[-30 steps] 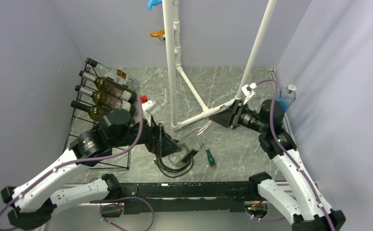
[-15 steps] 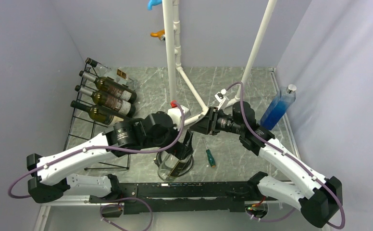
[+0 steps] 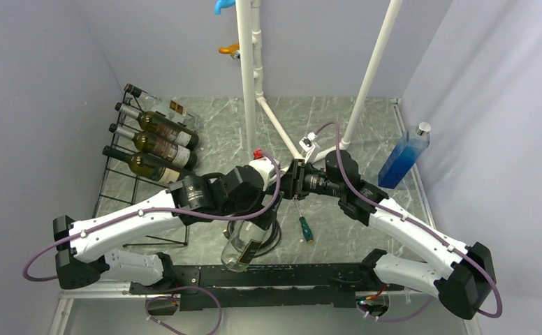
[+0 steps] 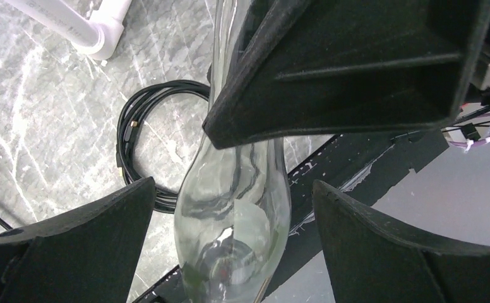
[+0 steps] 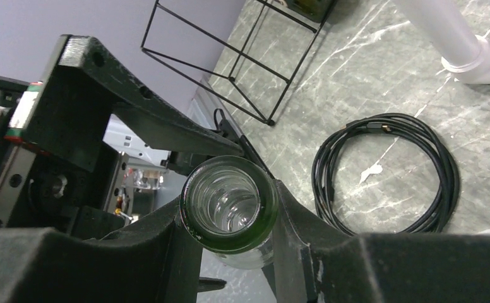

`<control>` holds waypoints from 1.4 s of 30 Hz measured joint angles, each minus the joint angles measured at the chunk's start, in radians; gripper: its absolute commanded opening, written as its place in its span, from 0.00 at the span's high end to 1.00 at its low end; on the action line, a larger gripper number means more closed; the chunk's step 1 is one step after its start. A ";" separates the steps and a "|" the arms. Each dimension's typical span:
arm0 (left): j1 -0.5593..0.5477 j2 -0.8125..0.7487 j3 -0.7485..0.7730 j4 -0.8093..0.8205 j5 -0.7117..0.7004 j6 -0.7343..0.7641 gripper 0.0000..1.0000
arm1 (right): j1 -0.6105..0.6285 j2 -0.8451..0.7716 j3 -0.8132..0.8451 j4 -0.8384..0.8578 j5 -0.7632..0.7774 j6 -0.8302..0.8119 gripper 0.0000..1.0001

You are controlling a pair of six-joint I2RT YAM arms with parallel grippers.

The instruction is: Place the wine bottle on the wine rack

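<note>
The clear glass wine bottle (image 3: 244, 244) hangs tilted over the table's near edge, its base toward the arms. My right gripper (image 3: 293, 184) is shut on its neck; in the right wrist view the green-rimmed mouth (image 5: 232, 205) sits between the fingers (image 5: 167, 252) of that gripper (image 5: 233, 235). My left gripper (image 4: 233, 246) stands open astride the bottle's body (image 4: 236, 214), with a gap on each side. The black wire wine rack (image 3: 135, 202) stands at the left with several bottles (image 3: 158, 127) on its upper tiers; its lower frame (image 5: 230, 63) shows in the right wrist view.
A black coiled cable (image 5: 388, 170) lies on the marble top under the bottle. A green-handled screwdriver (image 3: 304, 229) lies just right of it. A white pipe frame (image 3: 251, 91) rises at the middle back. A blue bottle (image 3: 404, 155) stands by the right wall.
The left arm has turned and lowered its gripper, and its open jaws now straddle the bottle. The right arm has moved left with the neck, and the bottle's base has shifted toward the near edge.
</note>
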 measured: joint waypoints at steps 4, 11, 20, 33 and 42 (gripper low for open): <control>0.000 0.006 -0.018 0.010 0.000 0.000 0.02 | 0.015 0.002 0.002 0.011 0.005 0.008 1.00; 0.000 0.008 -0.058 0.020 -0.002 0.000 0.10 | 0.025 0.003 0.007 0.023 0.012 0.018 1.00; 0.000 0.007 -0.079 0.035 -0.027 -0.002 0.19 | 0.038 0.003 0.009 0.050 0.014 0.039 1.00; -0.018 -0.087 -0.119 0.083 -0.079 0.026 1.00 | 0.053 0.014 0.032 0.077 0.040 0.071 0.78; -0.018 -0.200 -0.200 0.128 -0.114 0.027 1.00 | 0.059 0.012 0.071 0.076 0.054 0.116 0.23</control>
